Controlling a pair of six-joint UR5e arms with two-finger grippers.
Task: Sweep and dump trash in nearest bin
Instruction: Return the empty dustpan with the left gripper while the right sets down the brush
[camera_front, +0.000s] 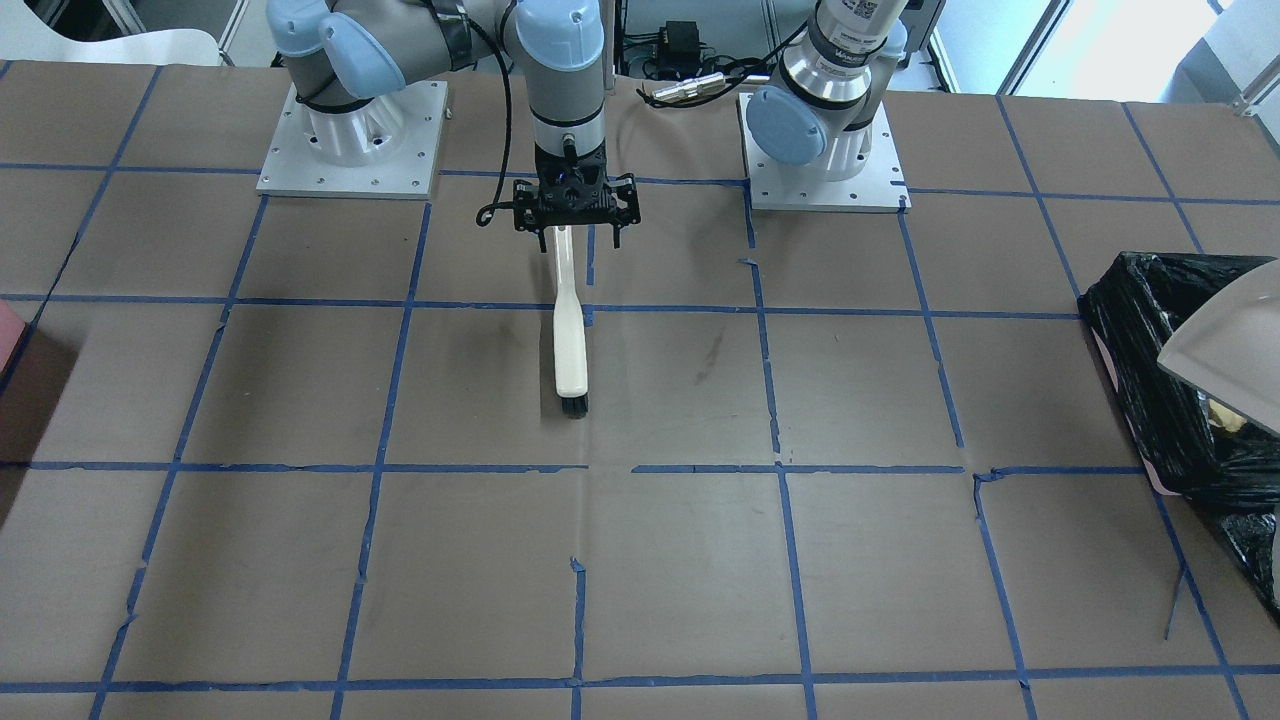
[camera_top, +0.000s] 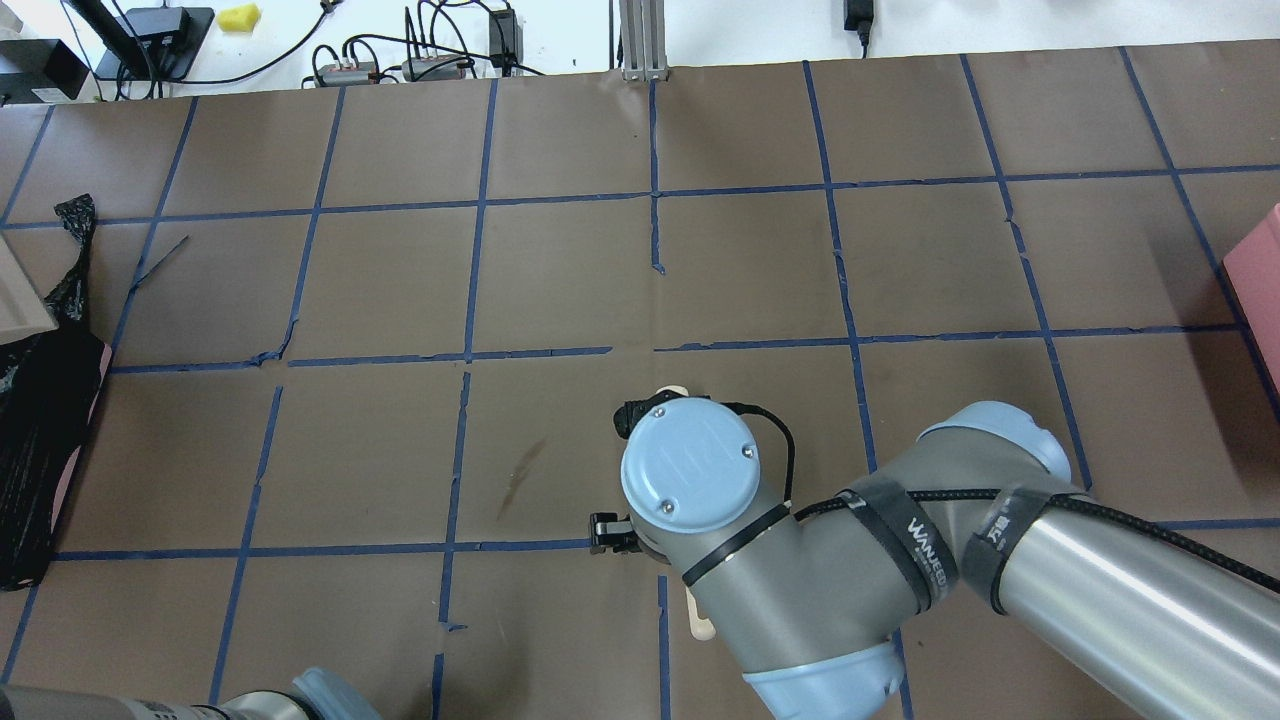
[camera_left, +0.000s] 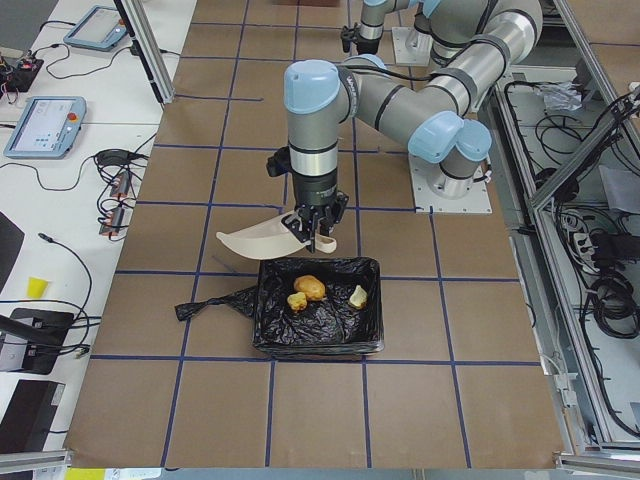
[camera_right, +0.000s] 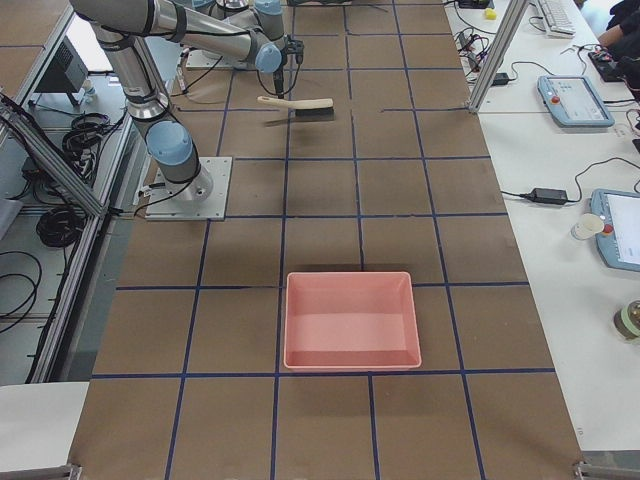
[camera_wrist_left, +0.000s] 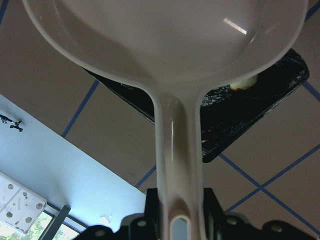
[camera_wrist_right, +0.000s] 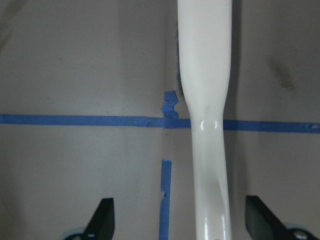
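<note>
Trash (camera_left: 309, 287), all three pieces, lies inside the bin (camera_left: 372, 300), which stands on the table (camera_front: 300, 560) on the robot's left. Above the bin's rim the left gripper (camera_left: 318, 232) is clamped on the handle of the dustpan (camera_wrist_left: 165, 40). Near the robot's edge the right gripper (camera_front: 568, 235) hangs with fingers spread either side of the brush (camera_front: 571, 340) handle, not touching it

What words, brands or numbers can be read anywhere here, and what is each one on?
"WANJEED", as best it reads: white print on a black strap around the right arm.
Second strap beside it: letters too blurred to read.
Left arm: strap print and code sticker, both too blurred.
Tablet screens: too small.
</note>
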